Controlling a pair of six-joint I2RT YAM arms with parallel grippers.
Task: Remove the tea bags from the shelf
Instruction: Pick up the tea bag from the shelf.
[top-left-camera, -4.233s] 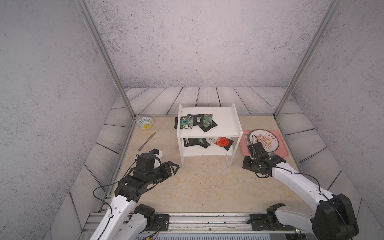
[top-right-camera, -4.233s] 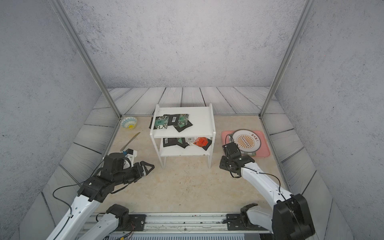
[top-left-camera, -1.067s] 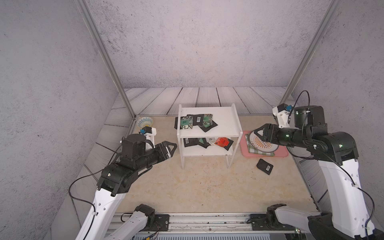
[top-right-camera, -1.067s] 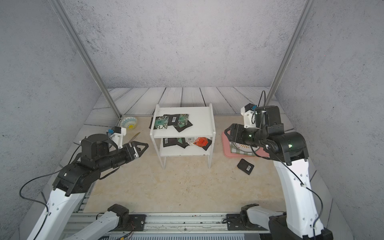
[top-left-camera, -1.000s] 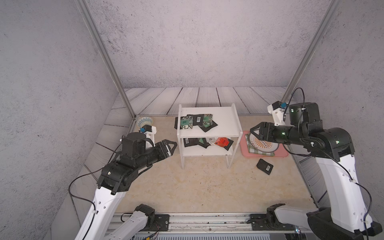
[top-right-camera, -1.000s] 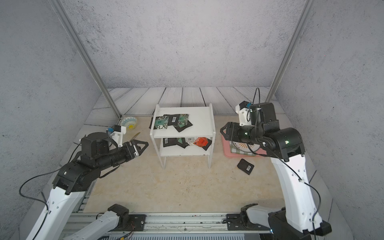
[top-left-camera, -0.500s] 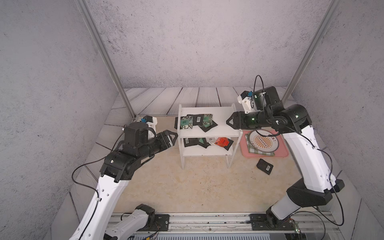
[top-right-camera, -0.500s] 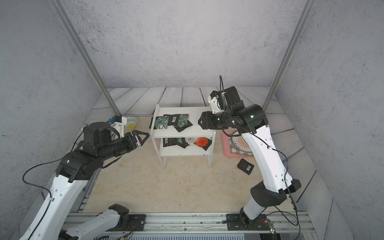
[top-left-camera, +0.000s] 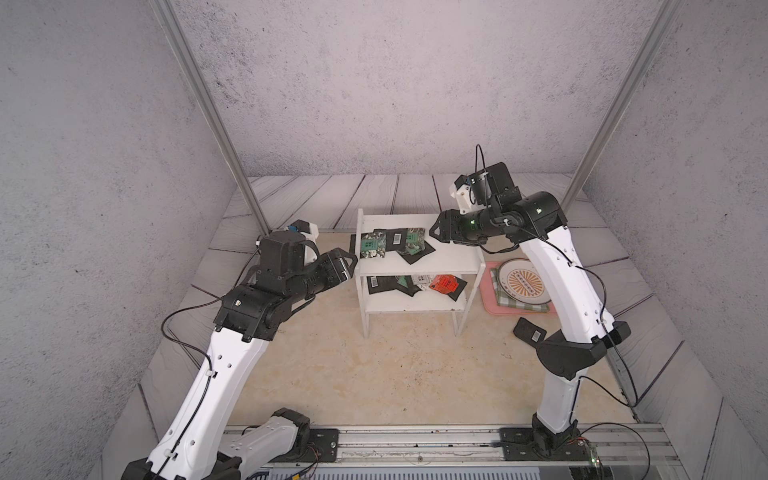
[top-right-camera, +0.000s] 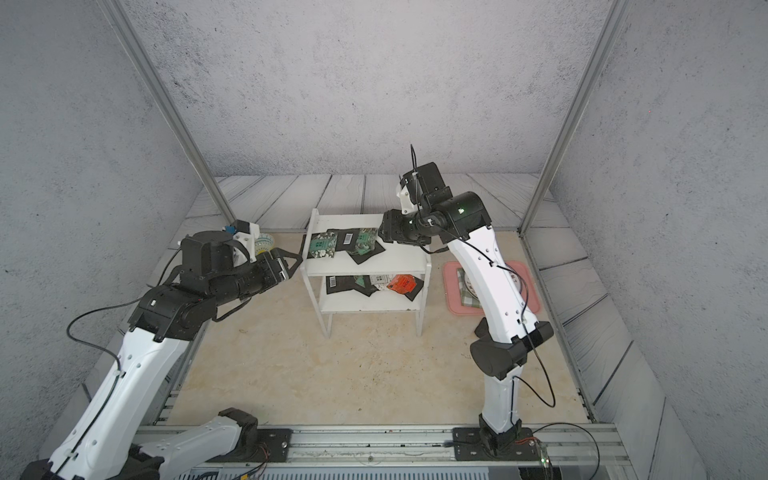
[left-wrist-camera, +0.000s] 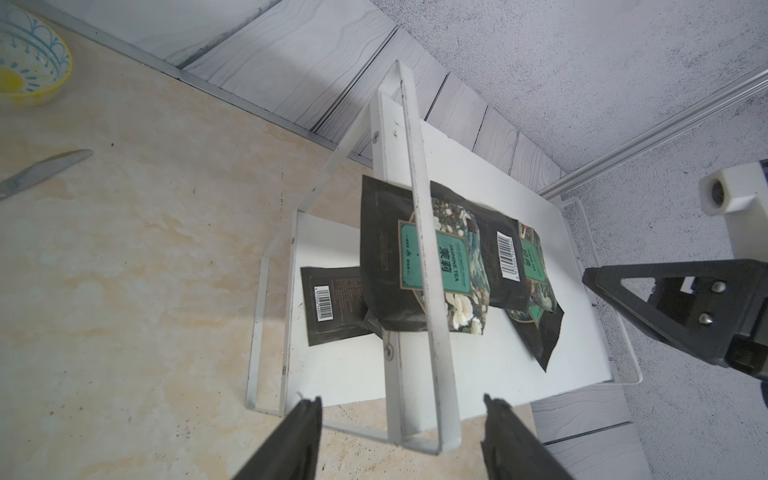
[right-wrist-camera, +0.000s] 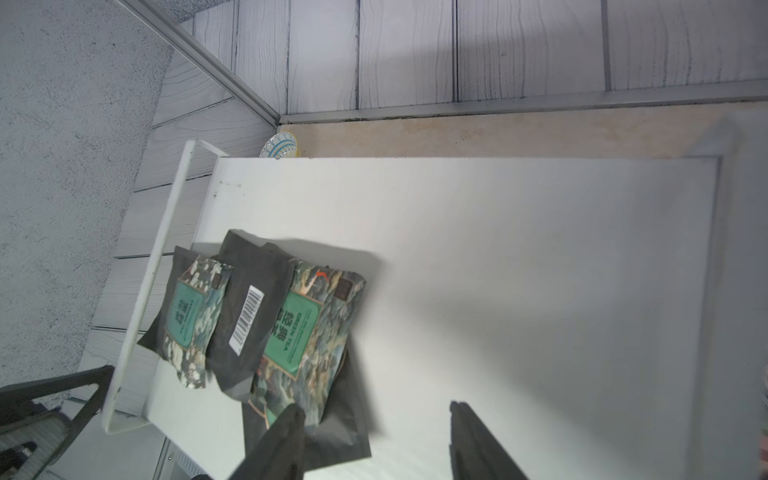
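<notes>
Nearest, along the bottom edge of both top views, runs the metal rail (top-left-camera: 415, 442) that carries both arms. Beyond it spreads the beige surface (top-left-camera: 374, 374). At the lower right of the frame one black tea bag (top-left-camera: 528, 332) lies flat on it beside the right arm's elbow, off the shelf and just in front of the pink tray (top-left-camera: 486, 291).

At mid-frame stands the white shelf (top-left-camera: 455, 257). Its lower board holds several tea bags, among them a black barcoded one (top-left-camera: 379, 284) at left and a red-orange one (top-left-camera: 443, 284) at right. On the left half of the upper board more tea bags overlap: a green floral one (top-left-camera: 372, 245), a black one with a barcode (top-left-camera: 397, 238) and another green one (top-left-camera: 414, 240).

The left jaws, spread and empty, reach from the left of the frame to the shelf's left side panel, whose rail stands between the two fingers (left-wrist-camera: 299, 440) in the left wrist view. The right jaws, also spread and empty, hover over the upper board's right half, pointing at the pile. One fingertip (right-wrist-camera: 286, 432) is at the nearest green bag's edge, but I cannot tell whether it touches.

Right of the shelf, the tray carries a green checked cloth (top-left-camera: 500, 297) and a plate (top-left-camera: 515, 282). Farther left, a patterned bowl (top-right-camera: 264, 245) sits by the back corner
</notes>
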